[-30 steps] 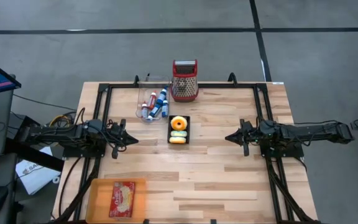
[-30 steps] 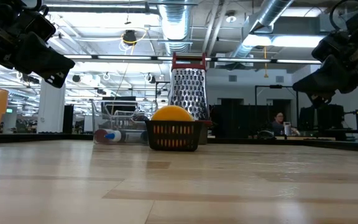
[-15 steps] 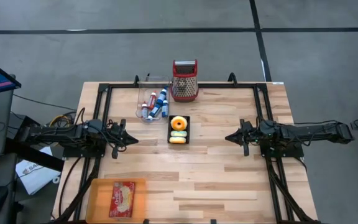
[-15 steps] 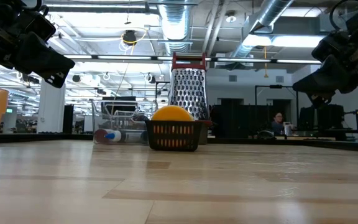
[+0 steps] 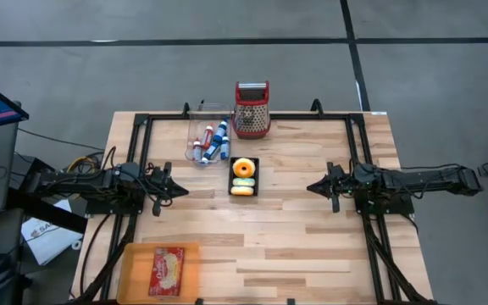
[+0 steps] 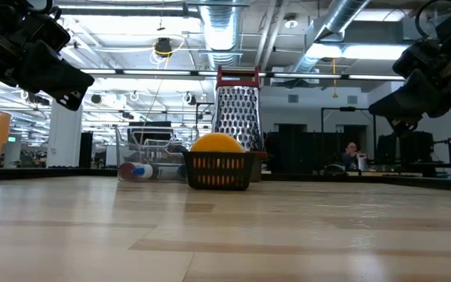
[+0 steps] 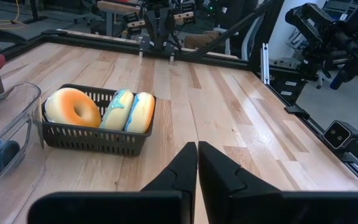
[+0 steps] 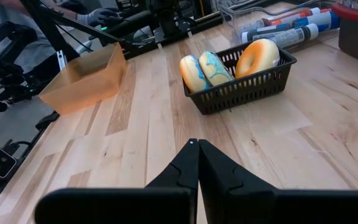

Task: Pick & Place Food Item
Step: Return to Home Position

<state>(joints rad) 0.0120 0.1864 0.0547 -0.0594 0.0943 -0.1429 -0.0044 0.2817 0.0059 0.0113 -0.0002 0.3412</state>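
Observation:
A small black basket (image 5: pixel 244 177) stands near the table's middle and holds three doughnuts: an orange ring (image 7: pixel 72 106), a blue-iced one (image 7: pixel 118 108) and a yellow one (image 7: pixel 141 111). They also show in the right wrist view, the ring (image 8: pixel 259 56) among them. My left gripper (image 5: pixel 181 191) hovers shut at the table's left side, pointing at the basket. My right gripper (image 5: pixel 312 188) hovers shut at the right side, facing it. Both are well short of the basket and above the tabletop.
A red-framed grater (image 5: pixel 252 110) stands at the far edge. Beside it a clear bin (image 5: pixel 207 138) holds markers. An orange box (image 5: pixel 158 271) with a red packet sits at the near left corner. Bare wood lies between the grippers and the basket.

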